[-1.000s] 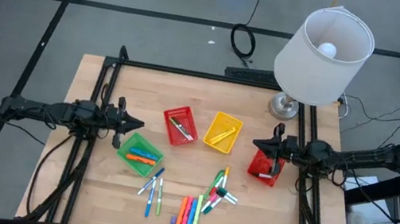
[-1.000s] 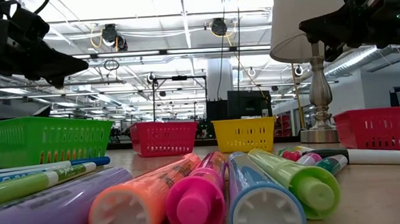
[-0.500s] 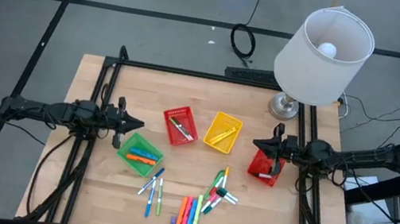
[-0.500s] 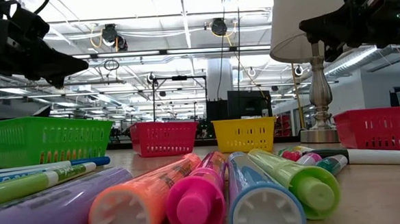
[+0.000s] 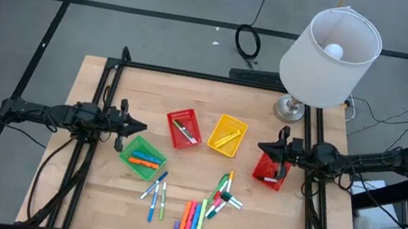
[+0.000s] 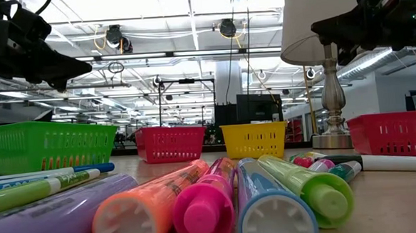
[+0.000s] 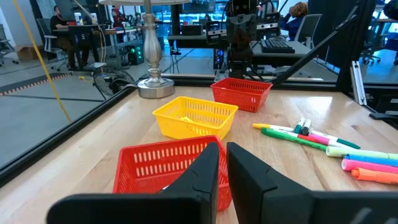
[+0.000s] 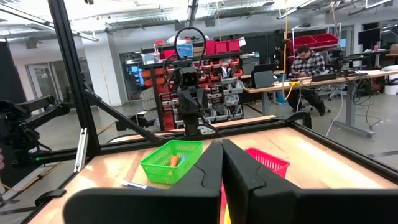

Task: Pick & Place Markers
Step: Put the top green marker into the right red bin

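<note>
I am hovering over the desk (image 5: 92, 195) with both arms out level, probably waiting to choose a target. The green basket (image 5: 143, 157) under my left fingers (image 5: 142, 127) is holding a few sorted pens, while my right fingers (image 5: 261, 147) are hanging above the far red basket (image 5: 268, 171). Both pairs are pressed together, gripping nothing. The markers (image 5: 193, 207) are lying loose along the near edge, within reach.
</note>
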